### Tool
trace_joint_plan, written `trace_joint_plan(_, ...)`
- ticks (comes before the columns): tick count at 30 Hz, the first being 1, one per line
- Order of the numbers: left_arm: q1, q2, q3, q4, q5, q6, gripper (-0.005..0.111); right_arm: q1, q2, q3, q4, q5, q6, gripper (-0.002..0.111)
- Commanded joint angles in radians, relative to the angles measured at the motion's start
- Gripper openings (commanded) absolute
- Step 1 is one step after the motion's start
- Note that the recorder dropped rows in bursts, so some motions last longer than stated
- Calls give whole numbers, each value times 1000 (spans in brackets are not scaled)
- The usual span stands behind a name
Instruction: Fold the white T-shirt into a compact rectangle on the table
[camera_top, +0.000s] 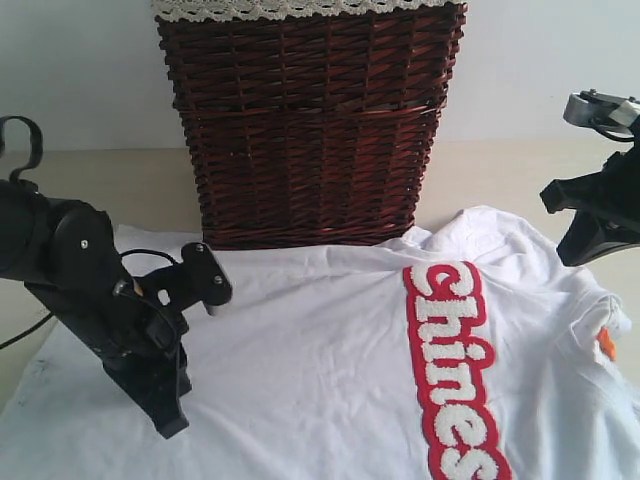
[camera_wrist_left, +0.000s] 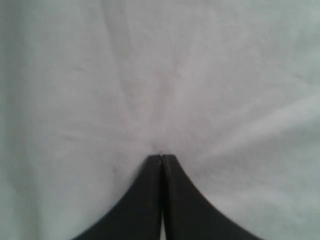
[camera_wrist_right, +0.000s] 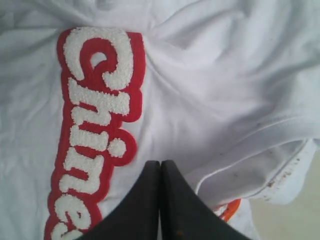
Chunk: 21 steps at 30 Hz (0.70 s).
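White T-shirt (camera_top: 330, 370) is spread on the table (camera_top: 130, 185), 6 o'clock of the basket (camera_top: 310, 130). Left gripper (camera_wrist_left: 161, 157) is pinched shut on its cloth; right gripper (camera_wrist_right: 160, 162) is closed, catch unclear. Both holds should be confirmed before lifting.

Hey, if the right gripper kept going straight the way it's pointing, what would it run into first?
The white T-shirt. The shut right gripper points at plain white cloth just beside the red band. It may already be touching the fabric, as the depth is unclear from these views.
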<state>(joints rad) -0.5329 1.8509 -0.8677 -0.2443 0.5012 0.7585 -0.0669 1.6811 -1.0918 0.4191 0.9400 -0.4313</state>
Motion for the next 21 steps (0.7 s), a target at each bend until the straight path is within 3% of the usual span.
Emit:
trace_joint_plan(1, 64, 21, 5, 52, 19, -43, 0, 4, -7, -6, -60, -1, 45, 0)
trace_joint_plan(7, 126, 21, 5, 69, 16, -112, 0, 28, -7, 9, -186, 16, 149, 0)
trace_joint_plan(11, 126, 21, 5, 69, 14, -123, 0, 103, 9, 42, -244, 77, 162, 0)
trace_joint_plan(16, 122, 19, -17, 48, 28, -130, 0, 155, 73, 88, -253, -12, 121, 0)
trace_joint_plan(19, 122, 17, -28, 49, 48, -130, 0, 155, 167, 96, -467, -11, 293, 0)
trace_joint_plan(21, 122, 18, -28, 50, 46, -130, 0, 155, 184, 96, -508, -51, 289, 0)
